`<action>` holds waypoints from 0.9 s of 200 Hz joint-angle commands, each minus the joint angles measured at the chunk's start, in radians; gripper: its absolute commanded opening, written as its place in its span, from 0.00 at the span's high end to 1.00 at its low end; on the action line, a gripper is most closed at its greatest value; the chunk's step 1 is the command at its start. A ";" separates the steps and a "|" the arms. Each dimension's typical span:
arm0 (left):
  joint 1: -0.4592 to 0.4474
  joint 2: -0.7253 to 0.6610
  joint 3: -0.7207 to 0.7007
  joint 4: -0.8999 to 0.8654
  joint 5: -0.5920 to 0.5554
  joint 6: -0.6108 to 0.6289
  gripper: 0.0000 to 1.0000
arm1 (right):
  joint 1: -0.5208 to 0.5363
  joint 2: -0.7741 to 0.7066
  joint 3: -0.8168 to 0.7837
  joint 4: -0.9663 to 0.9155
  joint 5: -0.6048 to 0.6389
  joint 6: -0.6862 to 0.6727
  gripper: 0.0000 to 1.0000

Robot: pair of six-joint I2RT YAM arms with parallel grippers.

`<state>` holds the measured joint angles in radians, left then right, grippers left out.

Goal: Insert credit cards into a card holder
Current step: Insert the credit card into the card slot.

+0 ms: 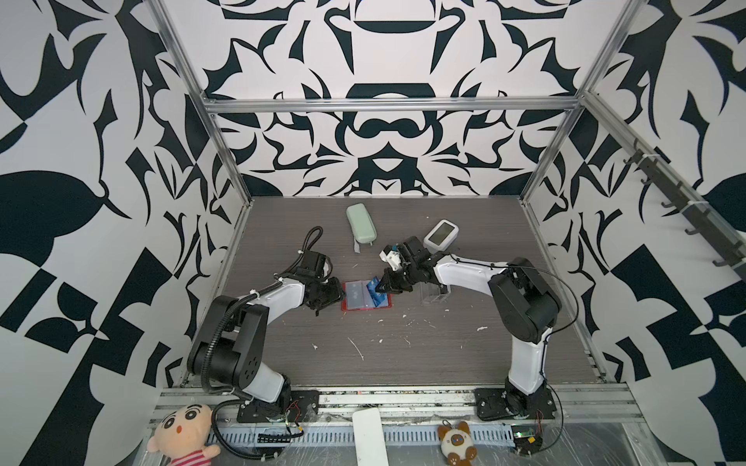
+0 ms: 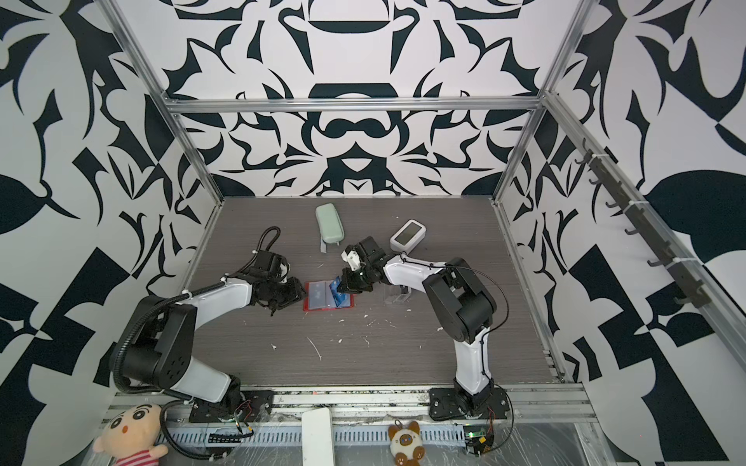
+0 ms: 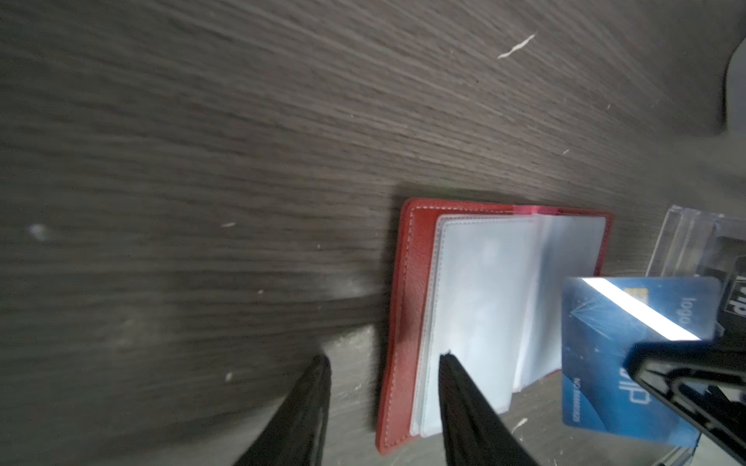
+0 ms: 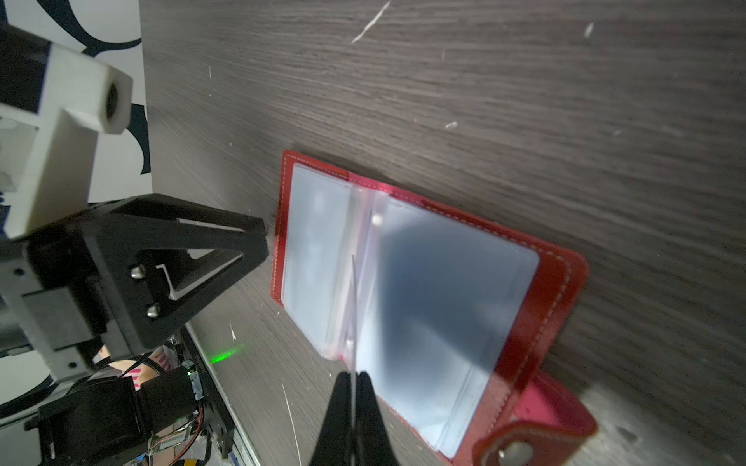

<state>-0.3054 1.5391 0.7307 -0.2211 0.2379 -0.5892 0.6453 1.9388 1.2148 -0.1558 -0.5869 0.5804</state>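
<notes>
A: What sits nearest, at the front rail?

B: Two plush toys, a doll (image 1: pixel 185 433) in a striped top and a small cat (image 1: pixel 456 441), with a white slab (image 1: pixel 369 433) between them.

A: And on the table (image 1: pixel 403 363)?

B: The card holder (image 1: pixel 354 296) lies open and flat near the middle, with its red covers down and its clear sleeve pages up. The left gripper (image 3: pixel 385 357) is at the edge toward the left arm, jaws apart. One tip is over the outer sleeve page and the other over bare wood (nothing is pinched between them).

A: The right one?

B: The right gripper (image 4: pixel 353 381) is clamped on a blue card (image 3: pixel 597 355), held tilted over the holder's other page, close to the spine. I cannot tell whether its edge has entered a sleeve.

A: Any other cards?

B: A sliver of a black card (image 3: pixel 738 308) with white lettering shows by the clear acrylic stand (image 1: pixel 434 294), which is just beside the holder on the right arm's side.

A: Further back?

B: A mint-green case (image 1: pixel 360 224) and a white device with a screen (image 1: pixel 441 234), both well apart from the holder.
</notes>
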 commanded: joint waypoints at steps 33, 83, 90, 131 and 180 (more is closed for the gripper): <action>0.005 0.054 0.000 0.035 0.050 -0.026 0.57 | 0.006 0.008 0.034 0.028 -0.015 0.009 1.00; 0.005 0.089 0.006 0.042 0.064 -0.039 0.66 | 0.005 0.024 0.025 0.027 -0.014 0.004 1.00; 0.006 0.092 0.004 0.043 0.064 -0.041 0.69 | 0.005 0.027 0.025 0.028 -0.016 0.004 1.00; 0.005 0.094 0.003 0.045 0.064 -0.046 0.93 | 0.005 0.029 0.015 0.041 -0.026 0.006 1.00; 0.005 0.086 0.003 0.034 0.052 -0.044 1.00 | 0.006 0.022 0.003 0.068 -0.046 0.015 1.00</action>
<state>-0.3004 1.6135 0.7383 -0.1410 0.3107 -0.6331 0.6456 1.9781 1.2144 -0.1238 -0.6052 0.5823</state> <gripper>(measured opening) 0.050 0.046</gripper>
